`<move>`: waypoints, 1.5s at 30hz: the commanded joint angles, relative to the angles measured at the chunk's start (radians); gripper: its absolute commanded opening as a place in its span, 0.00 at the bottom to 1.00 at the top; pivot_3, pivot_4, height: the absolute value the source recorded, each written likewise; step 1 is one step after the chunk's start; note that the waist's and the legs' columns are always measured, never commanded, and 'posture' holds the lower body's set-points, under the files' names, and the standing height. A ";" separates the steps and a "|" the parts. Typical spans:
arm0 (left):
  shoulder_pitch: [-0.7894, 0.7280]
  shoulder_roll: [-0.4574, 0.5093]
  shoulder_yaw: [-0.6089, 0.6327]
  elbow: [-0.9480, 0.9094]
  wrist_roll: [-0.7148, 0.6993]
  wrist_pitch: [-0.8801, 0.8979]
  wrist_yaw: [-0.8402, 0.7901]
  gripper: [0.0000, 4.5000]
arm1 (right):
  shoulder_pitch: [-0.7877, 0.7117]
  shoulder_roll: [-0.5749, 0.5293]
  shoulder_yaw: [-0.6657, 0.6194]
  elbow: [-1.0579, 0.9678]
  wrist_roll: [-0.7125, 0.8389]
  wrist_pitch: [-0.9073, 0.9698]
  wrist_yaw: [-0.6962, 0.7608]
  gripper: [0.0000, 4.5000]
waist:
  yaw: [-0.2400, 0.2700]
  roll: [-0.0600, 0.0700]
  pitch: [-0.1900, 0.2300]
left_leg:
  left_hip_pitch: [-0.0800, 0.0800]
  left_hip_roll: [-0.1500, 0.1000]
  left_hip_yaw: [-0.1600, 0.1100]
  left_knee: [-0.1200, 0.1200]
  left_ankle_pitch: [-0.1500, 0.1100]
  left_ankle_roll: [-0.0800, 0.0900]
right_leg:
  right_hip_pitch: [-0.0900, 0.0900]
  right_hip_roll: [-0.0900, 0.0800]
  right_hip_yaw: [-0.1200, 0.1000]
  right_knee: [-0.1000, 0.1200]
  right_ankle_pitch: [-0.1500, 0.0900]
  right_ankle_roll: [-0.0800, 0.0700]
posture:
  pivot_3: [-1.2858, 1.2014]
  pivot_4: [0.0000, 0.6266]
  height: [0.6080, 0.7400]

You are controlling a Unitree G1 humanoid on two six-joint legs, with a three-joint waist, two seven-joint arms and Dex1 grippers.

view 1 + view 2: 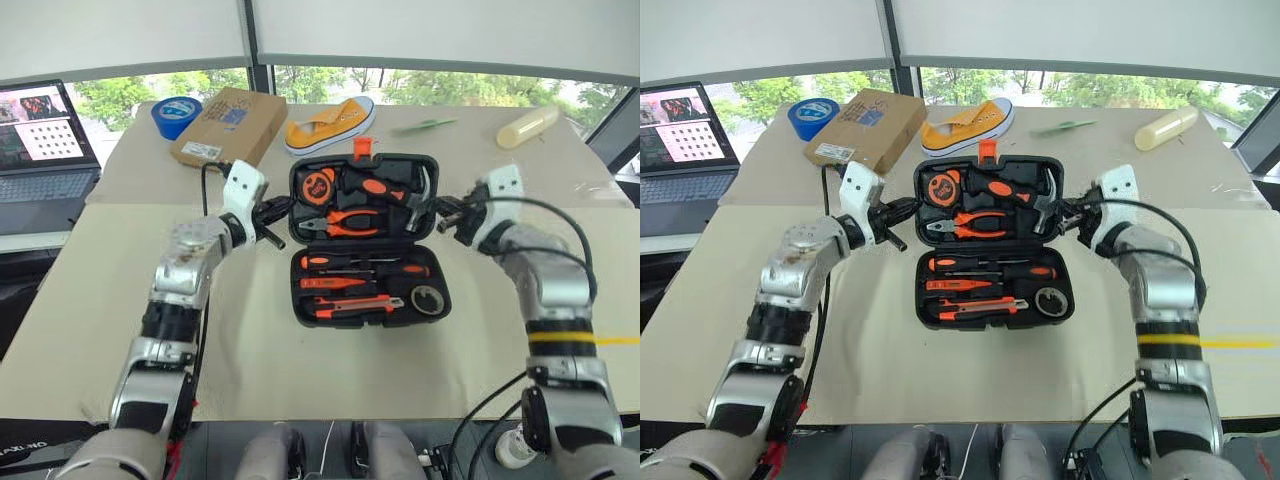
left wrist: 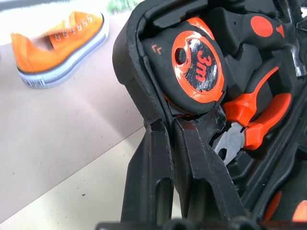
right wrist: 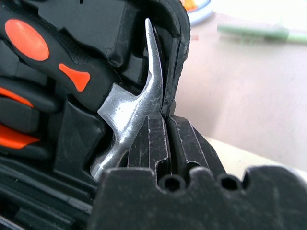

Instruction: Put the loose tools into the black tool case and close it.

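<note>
Your left gripper [image 1: 277, 212] is pinching the left rim of the black tool case [image 1: 366, 238], on the lid half, fingers [image 2: 158, 182] squeezed together on the edge right next to the tape measure [image 2: 194, 64]. Your right gripper [image 1: 443, 213] is doing the same on the case's right rim, fingers [image 3: 151, 143] closed on the edge beside the hammer [image 3: 127, 105] head. Both grippers are pointing inward at the case from opposite sides.

The case is lying open in the middle of the table [image 1: 130, 300], lid half on the far side with its small orange latch [image 1: 362, 149] sticking up. In the lid half you're seeing the tape measure, hammer and pliers [image 1: 345, 224]. In the near half the two screwdrivers [image 1: 365, 267] are sitting in their slots, then the tester pen [image 1: 335, 283], the utility knife [image 1: 355, 305], and the small dark tape roll [image 1: 428, 299] in the right corner.

Beyond the case an orange sneaker [image 1: 330, 125], a cardboard box [image 1: 228, 126] and a blue tape roll [image 1: 175, 115] are sitting to its far left; a laptop [image 1: 45, 150] is further left still.
</note>
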 commanded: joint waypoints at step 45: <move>-0.149 0.159 -0.353 0.293 0.187 -0.450 -0.649 0.00 | 0.551 -0.325 0.139 -0.483 -0.159 -0.185 0.282 0.00 | 0.022 -0.018 0.003 | 0.017 0.006 0.002 0.004 0.001 0.001 | 0.012 -0.007 0.015 0.001 0.000 -0.007 | 0.52 0.24 0.93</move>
